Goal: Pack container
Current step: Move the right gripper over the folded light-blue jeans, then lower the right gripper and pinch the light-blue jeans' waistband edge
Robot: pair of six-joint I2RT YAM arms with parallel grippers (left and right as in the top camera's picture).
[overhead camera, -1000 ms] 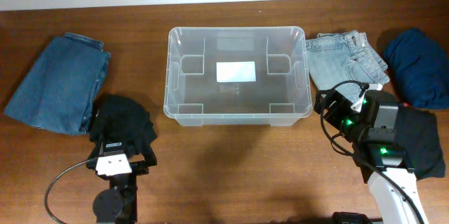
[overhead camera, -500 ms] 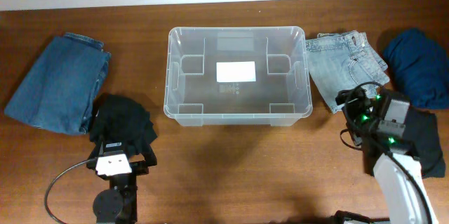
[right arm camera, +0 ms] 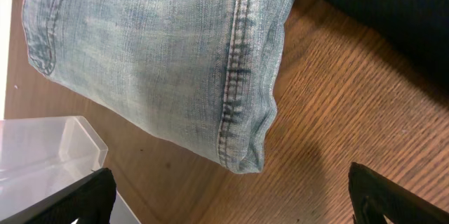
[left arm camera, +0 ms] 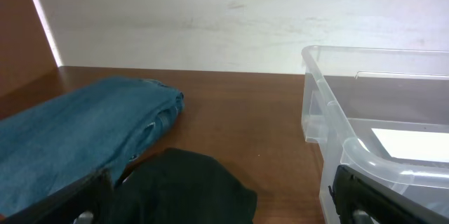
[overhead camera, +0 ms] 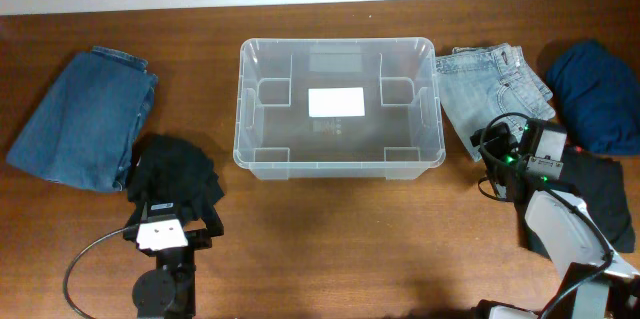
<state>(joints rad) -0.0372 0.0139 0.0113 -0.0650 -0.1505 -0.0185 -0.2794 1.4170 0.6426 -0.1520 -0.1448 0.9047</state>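
Brown wooden counter [overhead camera: 330, 229] runs beneath a pale wall. The container [overhead camera: 340, 165] stands upright at its middle, toward the back, with a white label [overhead camera: 336, 102] showing through its clear base.

To the left lies a folded pair of dark blue jeans [overhead camera: 85, 114]. A black garment [overhead camera: 175, 174] is bunched against their near corner. The left tool [left arm camera: 221, 199] hovers well above the counter at the near side of that black cloth, jaws spread as wide as they go and holding nothing. From its wrist camera the container's left corner stands just to the right.

Light blue jeans [overhead camera: 490, 84] lie just beside the container's right wall. Farther right is a dark navy bundle [overhead camera: 595, 89], probably folded clothing, though its kind is hard to make out. A second black garment [overhead camera: 605, 194] lies nearer, partly under the right arm. The right tool [right arm camera: 231, 196] hangs over the near hem of the light jeans and the bare wood beside it, jaws fully apart and gripping nothing.
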